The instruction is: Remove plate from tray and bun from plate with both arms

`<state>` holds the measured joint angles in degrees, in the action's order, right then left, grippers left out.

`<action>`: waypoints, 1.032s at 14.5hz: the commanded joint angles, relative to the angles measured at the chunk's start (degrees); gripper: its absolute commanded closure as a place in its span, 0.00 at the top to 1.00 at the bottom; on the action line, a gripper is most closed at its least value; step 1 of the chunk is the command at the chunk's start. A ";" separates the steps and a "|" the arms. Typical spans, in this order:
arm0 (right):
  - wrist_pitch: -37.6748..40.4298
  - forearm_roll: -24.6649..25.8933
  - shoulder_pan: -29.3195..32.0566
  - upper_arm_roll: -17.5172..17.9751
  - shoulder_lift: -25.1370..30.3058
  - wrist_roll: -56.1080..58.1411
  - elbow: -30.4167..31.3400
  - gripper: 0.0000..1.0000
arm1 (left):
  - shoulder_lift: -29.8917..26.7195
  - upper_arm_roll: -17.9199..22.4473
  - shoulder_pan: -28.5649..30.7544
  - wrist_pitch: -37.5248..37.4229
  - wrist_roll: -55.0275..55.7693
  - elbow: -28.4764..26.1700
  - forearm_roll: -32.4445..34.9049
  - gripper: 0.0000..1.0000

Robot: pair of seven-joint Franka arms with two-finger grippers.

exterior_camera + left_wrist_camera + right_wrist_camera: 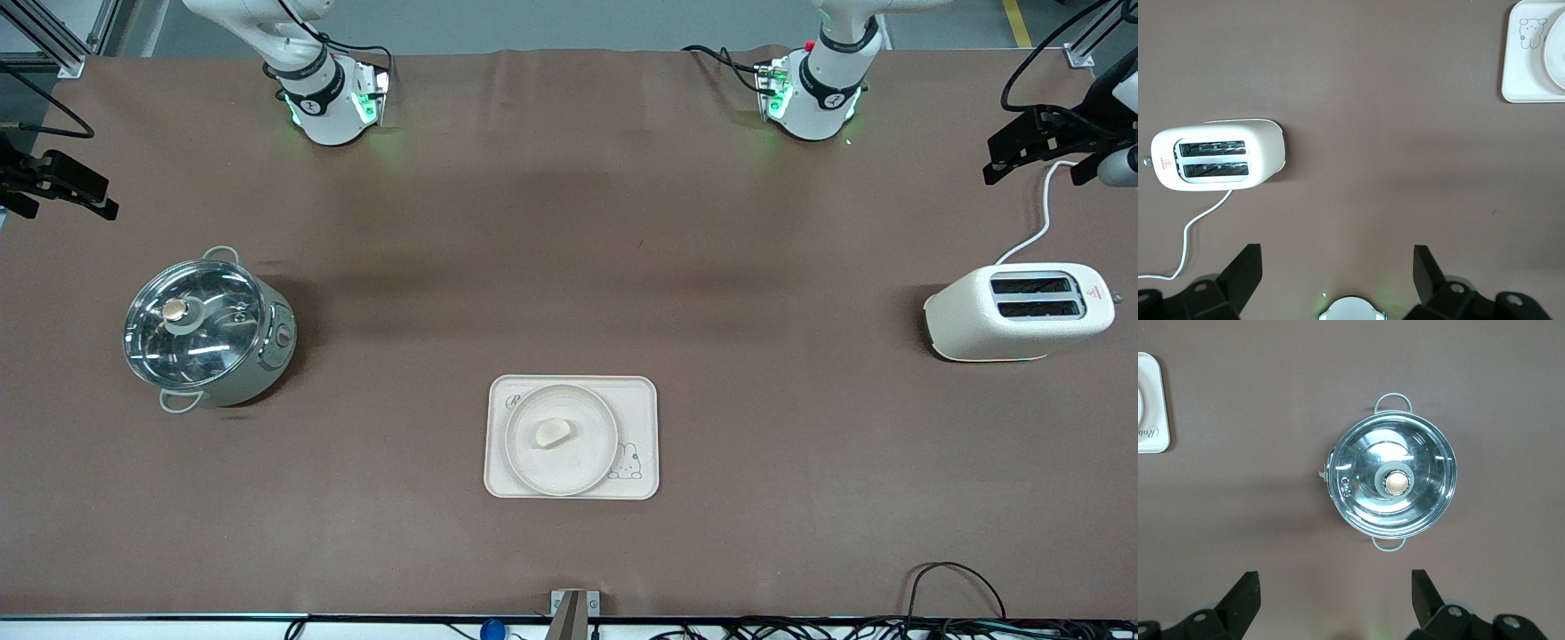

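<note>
The cream rectangular tray lies near the front camera at mid table. The round cream plate sits on it, and the small pale bun lies on the plate's middle. Both arms wait raised near their bases, with their hands at the edges of the front view. My left gripper is open and empty, high over bare table; a corner of the tray and the plate's rim show in its view. My right gripper is open and empty, high over bare table; its view shows a tray corner.
A steel pot with a glass lid stands toward the right arm's end and shows in the right wrist view. A cream toaster with a white cord stands toward the left arm's end and shows in the left wrist view.
</note>
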<state>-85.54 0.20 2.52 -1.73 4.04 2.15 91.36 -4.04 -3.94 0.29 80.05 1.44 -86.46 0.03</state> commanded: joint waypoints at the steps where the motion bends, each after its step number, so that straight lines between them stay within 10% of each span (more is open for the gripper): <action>1: -0.23 1.12 0.03 0.15 0.53 0.22 0.49 1.00 | 0.44 0.07 0.06 -1.13 -0.30 1.20 0.15 1.00; 15: -0.50 1.21 -0.15 0.24 0.44 0.14 -1.36 1.00 | 1.67 0.42 0.23 -1.13 -0.65 2.26 -0.03 1.00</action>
<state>-85.78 0.23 2.53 -1.69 4.06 2.15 90.41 -2.05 -3.62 0.45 80.05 1.44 -85.37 0.03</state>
